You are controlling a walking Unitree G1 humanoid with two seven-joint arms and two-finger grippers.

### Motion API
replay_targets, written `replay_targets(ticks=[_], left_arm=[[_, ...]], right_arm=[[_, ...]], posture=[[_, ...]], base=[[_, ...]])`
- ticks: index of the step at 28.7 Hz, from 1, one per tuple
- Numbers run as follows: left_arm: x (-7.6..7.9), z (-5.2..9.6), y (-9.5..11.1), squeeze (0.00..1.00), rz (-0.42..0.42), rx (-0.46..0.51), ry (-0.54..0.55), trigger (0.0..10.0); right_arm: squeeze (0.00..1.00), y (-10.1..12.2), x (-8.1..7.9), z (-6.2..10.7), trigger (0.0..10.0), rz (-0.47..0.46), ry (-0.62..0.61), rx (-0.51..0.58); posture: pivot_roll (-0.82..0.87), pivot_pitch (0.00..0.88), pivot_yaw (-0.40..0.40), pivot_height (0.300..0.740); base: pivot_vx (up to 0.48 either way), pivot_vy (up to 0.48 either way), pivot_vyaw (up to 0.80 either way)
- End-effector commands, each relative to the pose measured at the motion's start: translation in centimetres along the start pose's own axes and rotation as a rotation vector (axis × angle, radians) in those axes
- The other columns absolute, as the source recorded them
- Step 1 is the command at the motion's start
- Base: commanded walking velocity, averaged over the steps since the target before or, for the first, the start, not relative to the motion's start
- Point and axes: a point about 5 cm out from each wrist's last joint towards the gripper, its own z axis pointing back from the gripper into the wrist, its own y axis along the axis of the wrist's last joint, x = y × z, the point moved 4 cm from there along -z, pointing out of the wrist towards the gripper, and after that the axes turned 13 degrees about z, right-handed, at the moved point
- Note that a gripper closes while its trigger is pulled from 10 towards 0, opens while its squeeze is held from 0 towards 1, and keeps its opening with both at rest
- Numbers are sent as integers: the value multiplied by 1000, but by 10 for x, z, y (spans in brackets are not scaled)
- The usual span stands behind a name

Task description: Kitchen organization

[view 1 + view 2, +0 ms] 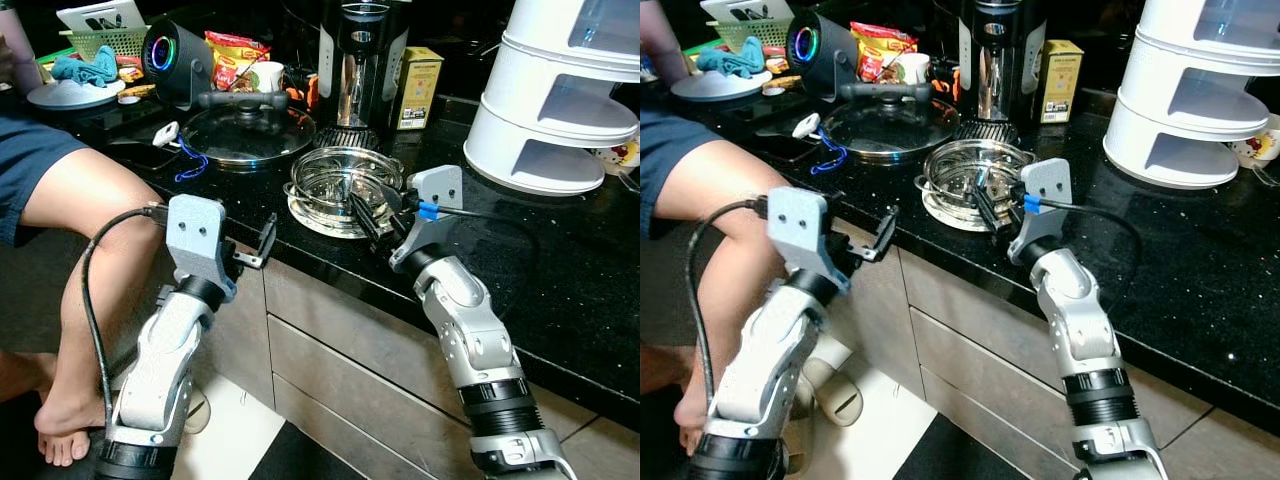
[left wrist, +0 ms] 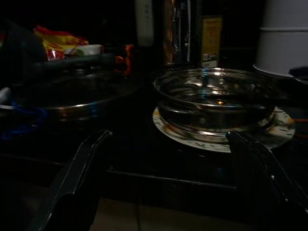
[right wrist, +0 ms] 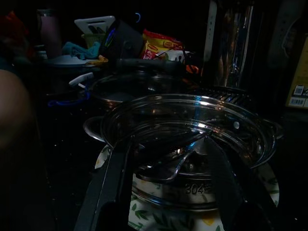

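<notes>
My right gripper (image 1: pixel 372 215) reaches over the front edge of the black counter (image 1: pixel 560 290), its fingers spread apart astride the near rim of the steel pot (image 1: pixel 345 180); whether they touch the rim I cannot tell. The pot sits on a patterned plate (image 2: pixel 211 142) close to that front edge. My left gripper (image 1: pixel 262 243) hangs in front of the counter's edge, just above its level, jaws wide open and holding nothing. Behind the pot lies a glass lid (image 1: pixel 245 130) with a black handle, and a tall dark appliance (image 1: pixel 362 60) stands just beyond. A white tiered rack (image 1: pixel 560 90) stands well apart toward the right, bare counter between. A person's leg (image 1: pixel 90 260) sits close beside my left arm.
</notes>
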Motion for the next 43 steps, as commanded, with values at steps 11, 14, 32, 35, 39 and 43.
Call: replay_targets(ticks=[11, 14, 32, 35, 39, 43], left_arm=[[8, 9, -1, 0, 104, -78, -141, 10000], [11, 11, 1, 0, 125, -95, -181, 10000], [20, 16, -2, 0, 106, -154, -249, 10000], [21, 16, -3, 0, 105, -161, -256, 10000], [24, 18, -2, 0, 113, -165, -267, 10000], [26, 17, -2, 0, 118, -164, -272, 10000]], right_arm=[[0, -1, -5, -3, 10000, 3, 9, 5], [0, -2, -5, -3, 10000, 2, 6, 5], [0, -8, 0, -9, 10000, 11, -46, -23], [0, -9, -2, -11, 10000, 8, -45, -24], [0, -8, -4, -13, 10000, 6, -49, -21], [0, -9, -4, -13, 9098, 4, -51, -20]], posture=[[52, 53, -24, 740], [54, 50, -24, 740], [61, 59, -21, 740], [67, 63, -21, 740], [69, 66, -20, 740], [69, 67, -20, 740]], base=[[0, 0, 0], [0, 0, 0], [0, 0, 0], [0, 0, 0], [0, 0, 0], [0, 0, 0]])
